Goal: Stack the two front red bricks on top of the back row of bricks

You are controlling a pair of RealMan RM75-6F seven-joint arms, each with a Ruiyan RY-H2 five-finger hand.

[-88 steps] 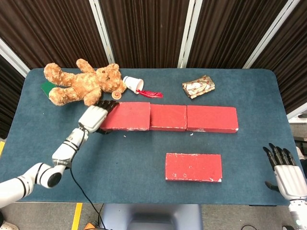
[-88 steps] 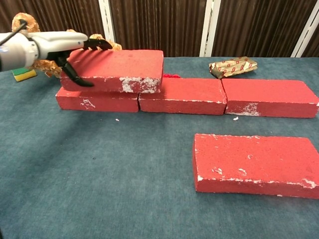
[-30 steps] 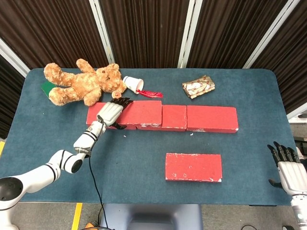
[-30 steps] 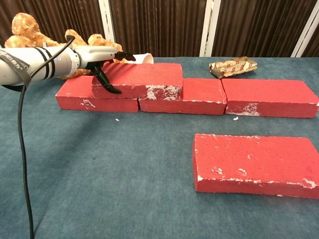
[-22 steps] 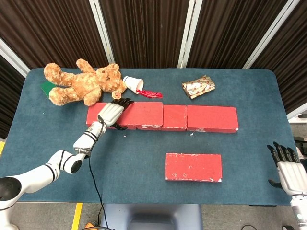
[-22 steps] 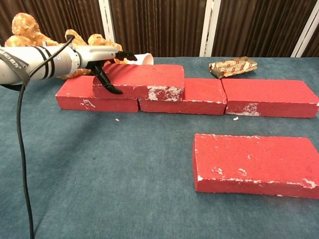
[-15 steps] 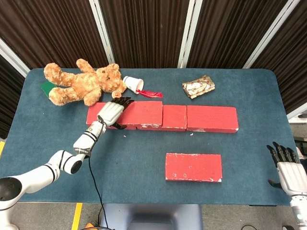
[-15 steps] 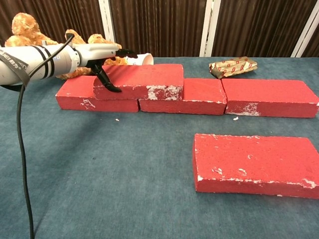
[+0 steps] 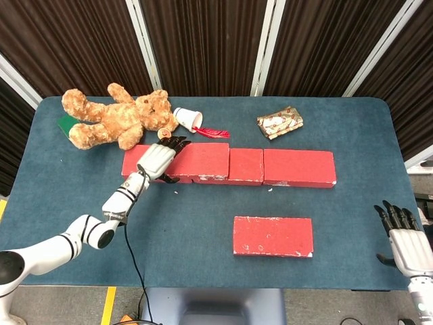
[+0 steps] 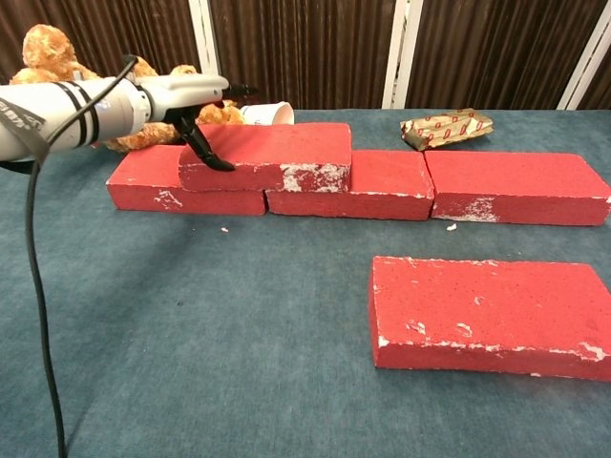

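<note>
Stacked brick point(image 10: 265, 156) under left hand point(image 10: 186, 95) fingertips

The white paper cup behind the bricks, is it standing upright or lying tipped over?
Tipped over. The white paper cup lies on its side on the table, its open mouth showing in the head view, beside the teddy bear.

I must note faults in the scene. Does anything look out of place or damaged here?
The paper cup lies tipped on its side beside the teddy bear, which sprawls on the table. The red bricks show chipped, whitish edges, clearest on the stacked brick and the front brick. Nothing looks spilled.
</note>
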